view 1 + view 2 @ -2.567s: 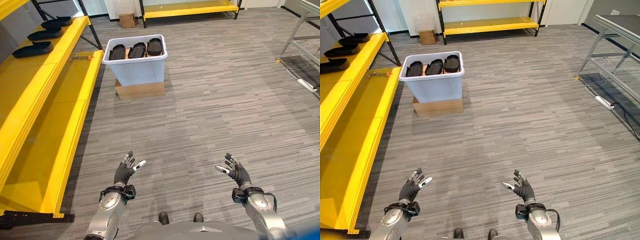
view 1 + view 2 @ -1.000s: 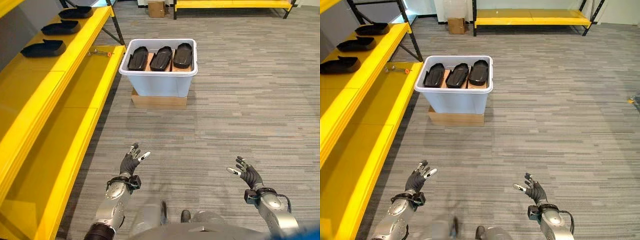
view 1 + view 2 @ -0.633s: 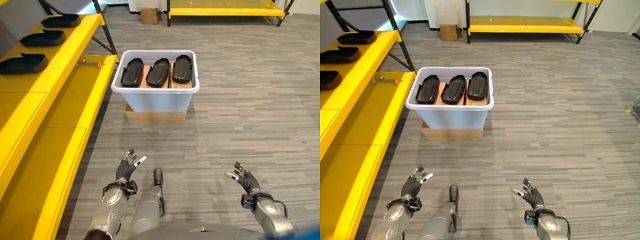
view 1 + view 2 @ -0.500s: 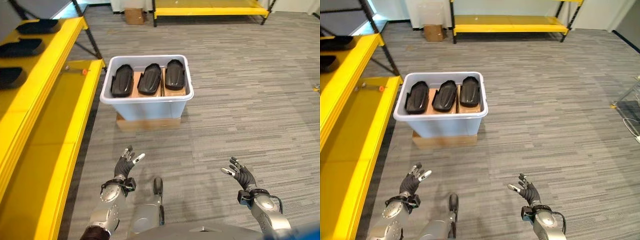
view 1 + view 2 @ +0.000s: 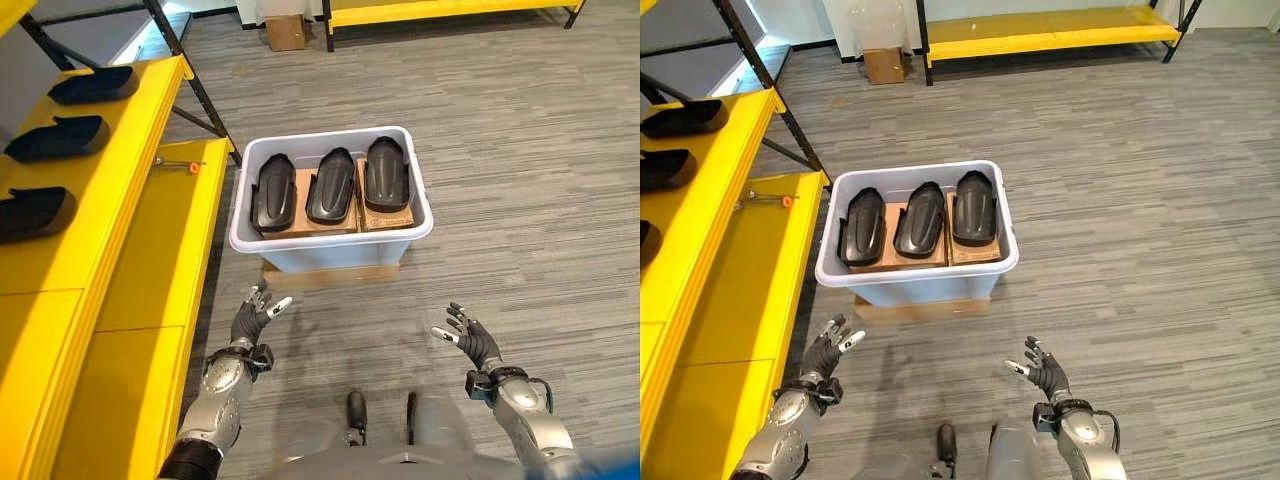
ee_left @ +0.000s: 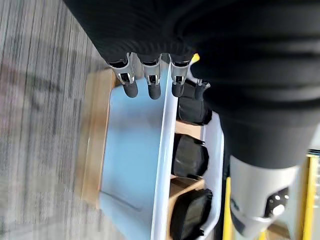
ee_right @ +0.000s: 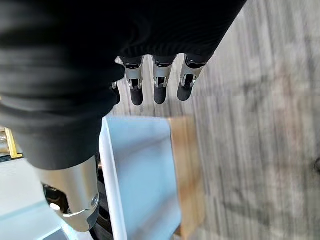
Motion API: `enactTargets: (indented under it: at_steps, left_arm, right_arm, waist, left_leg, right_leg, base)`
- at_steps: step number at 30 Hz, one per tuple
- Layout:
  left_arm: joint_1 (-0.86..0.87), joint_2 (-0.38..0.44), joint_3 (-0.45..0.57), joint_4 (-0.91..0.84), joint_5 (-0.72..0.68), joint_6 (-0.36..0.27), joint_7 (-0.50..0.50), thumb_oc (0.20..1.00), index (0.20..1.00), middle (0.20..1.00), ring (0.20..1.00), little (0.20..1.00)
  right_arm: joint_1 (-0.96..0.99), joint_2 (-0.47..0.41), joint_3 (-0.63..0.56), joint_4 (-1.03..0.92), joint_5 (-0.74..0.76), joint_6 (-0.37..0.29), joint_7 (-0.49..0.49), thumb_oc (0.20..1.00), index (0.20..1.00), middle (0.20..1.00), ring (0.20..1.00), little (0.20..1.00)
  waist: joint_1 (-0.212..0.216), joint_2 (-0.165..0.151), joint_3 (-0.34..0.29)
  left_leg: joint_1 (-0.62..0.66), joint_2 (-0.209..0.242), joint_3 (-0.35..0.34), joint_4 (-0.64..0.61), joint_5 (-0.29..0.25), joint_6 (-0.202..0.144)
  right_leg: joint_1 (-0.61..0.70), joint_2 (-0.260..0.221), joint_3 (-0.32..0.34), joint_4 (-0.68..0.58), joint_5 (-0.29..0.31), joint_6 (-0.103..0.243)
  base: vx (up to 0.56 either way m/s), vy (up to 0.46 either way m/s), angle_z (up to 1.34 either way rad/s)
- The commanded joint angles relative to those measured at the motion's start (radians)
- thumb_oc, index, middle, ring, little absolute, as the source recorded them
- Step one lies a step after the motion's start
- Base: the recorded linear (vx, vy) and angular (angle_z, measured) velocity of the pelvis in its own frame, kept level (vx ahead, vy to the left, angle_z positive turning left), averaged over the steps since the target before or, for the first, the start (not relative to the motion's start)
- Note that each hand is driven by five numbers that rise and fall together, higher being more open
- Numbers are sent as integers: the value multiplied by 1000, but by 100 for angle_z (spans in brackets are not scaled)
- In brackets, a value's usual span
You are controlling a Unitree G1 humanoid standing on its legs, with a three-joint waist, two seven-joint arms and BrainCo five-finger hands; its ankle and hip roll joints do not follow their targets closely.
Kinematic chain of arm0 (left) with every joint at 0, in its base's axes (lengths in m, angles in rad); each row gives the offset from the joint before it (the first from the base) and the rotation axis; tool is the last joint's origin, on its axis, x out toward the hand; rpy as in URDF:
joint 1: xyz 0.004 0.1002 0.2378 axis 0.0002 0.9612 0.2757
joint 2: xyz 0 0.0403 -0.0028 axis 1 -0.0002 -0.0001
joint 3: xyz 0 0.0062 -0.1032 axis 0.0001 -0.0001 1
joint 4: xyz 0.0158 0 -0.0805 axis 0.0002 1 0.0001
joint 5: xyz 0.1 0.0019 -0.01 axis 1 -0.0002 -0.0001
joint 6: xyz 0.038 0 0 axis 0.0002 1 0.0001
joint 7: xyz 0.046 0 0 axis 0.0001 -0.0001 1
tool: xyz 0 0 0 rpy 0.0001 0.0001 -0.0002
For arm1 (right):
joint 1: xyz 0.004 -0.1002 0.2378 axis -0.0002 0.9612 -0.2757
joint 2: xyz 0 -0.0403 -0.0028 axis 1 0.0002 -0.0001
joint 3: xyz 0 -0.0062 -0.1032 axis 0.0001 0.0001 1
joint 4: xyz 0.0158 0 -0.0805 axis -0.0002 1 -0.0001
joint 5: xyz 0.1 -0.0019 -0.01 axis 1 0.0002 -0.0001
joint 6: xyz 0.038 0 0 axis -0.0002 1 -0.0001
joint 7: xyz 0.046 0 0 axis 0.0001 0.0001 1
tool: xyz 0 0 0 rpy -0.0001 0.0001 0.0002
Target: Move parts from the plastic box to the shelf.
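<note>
A pale plastic box (image 5: 330, 250) stands on the grey floor (image 5: 520, 200), set on a flat cardboard base (image 5: 330, 275) that sticks out under its near wall. Inside, three black parts (image 5: 330, 185) lie side by side on brown cardboard, each running from the near wall towards the far wall, close to one another.

To the robot's left is the yellow shelf (image 5: 120, 230), in three levels. On the middle level three more black parts (image 5: 68, 137) lie in a row, apart from one another. On the lower level, near the box's far left corner, lies a small tool (image 5: 180, 164) with an orange end.

The left hand (image 5: 250, 318) hangs above the floor just in front of the box's near left corner, touching nothing, its fingers (image 6: 150, 82) straight and slightly spread, thumb apart. The right hand (image 5: 470, 340) hangs above the floor in front of the box's near right corner, somewhat further from it, also empty, with its fingers (image 7: 159, 85) straight and fanned out. Both palms face inward, towards each other.

Across the floor stands a second low yellow shelf (image 5: 1040, 32), and beside it a small cardboard box (image 5: 882, 64) against the wall.
</note>
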Motion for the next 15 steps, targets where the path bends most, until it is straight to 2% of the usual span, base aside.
enactTargets:
  at_steps: [1,2,3,5,8,13,15]
  left_arm:
    - [22,31,36,-54,12,-37,-7,1000,1000,1000,1000,1000]
    - [25,33,37,-55,17,-37,-11,1000,1000,1000,1000,1000]
    - [28,34,35,-54,24,-36,-15,1000,1000,1000,1000,1000]
    - [24,21,20,-45,39,-37,-26,1000,1000,1000,1000,1000]
    - [22,16,16,-48,49,-41,-31,1000,1000,1000,1000,1000]
    - [20,11,0,-49,53,-38,-32,1000,1000,1000,1000,1000]
    - [19,6,-2,-49,46,-37,-30,1000,1000,1000,1000,1000]
  right_arm:
    - [9,-8,-7,-47,-8,-32,3,1000,1000,1000,1000,1000]
    - [14,-10,-9,-50,-11,-31,4,1000,1000,1000,1000,1000]
    - [22,-13,-12,-52,-13,-29,4,1000,1000,1000,1000,1000]
    - [31,-14,-14,-47,-9,-34,4,1000,1000,1000,1000,1000]
    - [39,-24,-30,-57,2,-39,2,1000,1000,1000,1000,1000]
    - [51,-41,-48,-55,17,-41,2,1000,1000,1000,1000,1000]
    - [62,-47,-52,-49,16,-40,5,1000,1000,1000,1000,1000]
  waist:
    - [-9,-49,-29]
    - [-13,-55,-29]
    - [-24,-57,-26]
    - [-22,-71,-53]
    - [-18,-69,-70]
    - [-27,-64,-80]
    - [-31,-70,-80]
  left_leg:
    - [11,28,49,7,-27,-96]
    - [26,26,44,6,-36,-102]
    - [37,27,32,10,-43,-105]
    - [47,25,25,26,-61,-113]
    - [44,30,26,46,-70,-121]
    - [53,53,23,98,-81,-137]
    - [35,62,27,180,-70,-165]
  right_leg:
    - [131,48,-78,-449,268,10]
    - [134,54,-83,-520,291,17]
    - [141,66,-45,-525,300,19]
    - [214,80,-16,-562,296,-3]
    - [250,83,-47,-585,291,-9]
    - [266,101,-45,-538,241,-38]
    - [287,108,-48,-539,221,-52]
  base:
    - [354,-80,3]
    - [347,-81,-17]
    - [301,-83,-16]
    - [242,-87,33]
    - [157,-66,61]
    - [175,-92,19]
    - [175,-141,-12]
